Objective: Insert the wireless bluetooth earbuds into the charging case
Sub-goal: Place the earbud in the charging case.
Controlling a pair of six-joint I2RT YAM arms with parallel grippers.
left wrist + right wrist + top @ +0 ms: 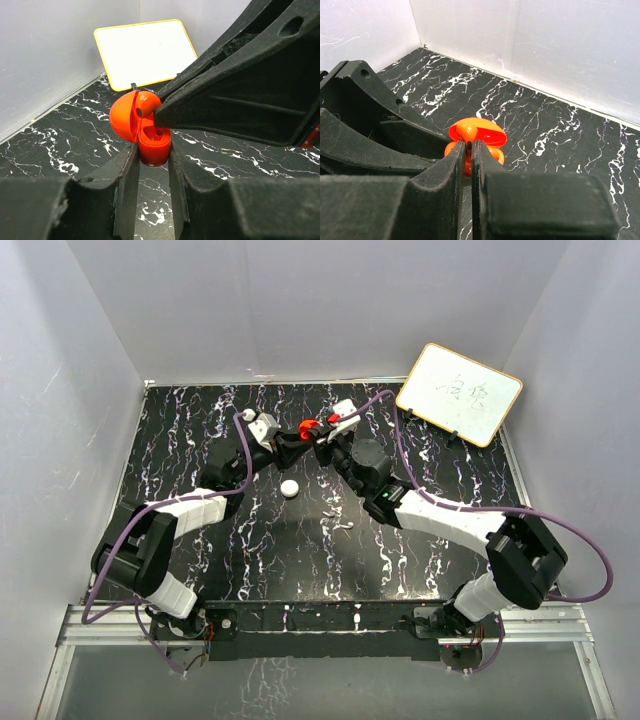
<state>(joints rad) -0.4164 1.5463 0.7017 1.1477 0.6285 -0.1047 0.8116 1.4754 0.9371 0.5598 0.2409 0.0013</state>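
The red charging case [153, 146] stands open, its lid [121, 120] tipped to the left, with its base clamped between my left gripper's [153, 156] fingers. In the top view, the case [306, 429] is held above the far middle of the table. My right gripper [468, 146] is shut on one red earbud [466, 132]. It holds the earbud [145, 104] just over the case's open base, in front of the lid [489, 135]. The right gripper [326, 427] meets the left gripper [298, 434] there. I cannot make out a second earbud.
A white round disc [289, 487] lies on the black marbled table [200, 440] just in front of the grippers. A yellow-framed whiteboard [460, 392] leans at the back right and also shows in the left wrist view [145, 52]. Grey walls enclose the table.
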